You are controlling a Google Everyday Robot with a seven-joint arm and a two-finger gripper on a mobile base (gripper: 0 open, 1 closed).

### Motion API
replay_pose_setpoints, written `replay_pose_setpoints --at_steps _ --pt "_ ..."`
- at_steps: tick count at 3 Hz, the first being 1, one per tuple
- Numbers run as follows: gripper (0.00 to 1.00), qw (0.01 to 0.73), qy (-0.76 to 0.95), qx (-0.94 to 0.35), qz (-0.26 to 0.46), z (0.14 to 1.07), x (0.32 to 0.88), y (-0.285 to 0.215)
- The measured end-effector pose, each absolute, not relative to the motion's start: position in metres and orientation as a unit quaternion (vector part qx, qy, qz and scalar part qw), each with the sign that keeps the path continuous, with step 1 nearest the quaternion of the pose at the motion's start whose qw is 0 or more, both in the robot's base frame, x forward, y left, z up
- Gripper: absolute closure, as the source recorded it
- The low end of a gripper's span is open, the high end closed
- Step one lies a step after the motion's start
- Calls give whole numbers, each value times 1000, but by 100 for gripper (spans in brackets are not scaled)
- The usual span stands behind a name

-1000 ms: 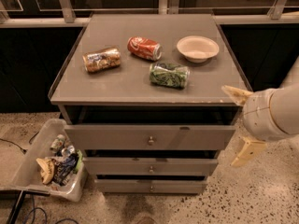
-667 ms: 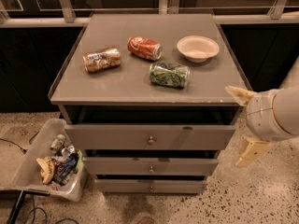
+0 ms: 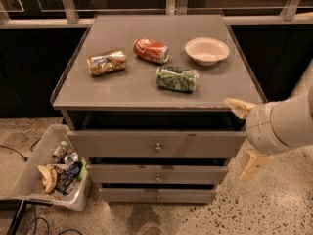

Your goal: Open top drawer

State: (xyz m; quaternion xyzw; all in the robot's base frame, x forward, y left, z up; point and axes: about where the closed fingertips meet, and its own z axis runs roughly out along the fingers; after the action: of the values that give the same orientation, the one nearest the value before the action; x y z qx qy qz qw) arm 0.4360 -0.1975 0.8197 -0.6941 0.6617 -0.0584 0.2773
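Surface: grey cabinet top (image 3: 132,89) above speckled floor (image 3: 274,204).
Drawer: wide grey top drawer (image 3: 122,143), slightly out.
Tool: cream gripper (image 3: 236,139), fingers (image 3: 239,106) spread, off front-right corner.

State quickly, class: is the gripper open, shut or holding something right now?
Gripper: open, holding nothing, fingers spread beside the right end of the top drawer.

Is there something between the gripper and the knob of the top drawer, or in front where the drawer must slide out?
Nothing visible. The gripper, jaws open, is at the right end of the top drawer; the front up to the knob is bare. The bin stands left of the cabinet, outside the path.
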Motion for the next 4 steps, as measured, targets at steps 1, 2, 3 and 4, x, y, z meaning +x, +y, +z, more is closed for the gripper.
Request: replay_pose_setpoints --at_steps 1,2,3,4 --pt "0 259 648 -714 -41 780 442 -185" --pt "0 253 633 -731 -24 746 452 -170" --pt "0 251 631 -734 -25 746 451 -168" --pt "0 253 634 -731 2 735 464 -164"
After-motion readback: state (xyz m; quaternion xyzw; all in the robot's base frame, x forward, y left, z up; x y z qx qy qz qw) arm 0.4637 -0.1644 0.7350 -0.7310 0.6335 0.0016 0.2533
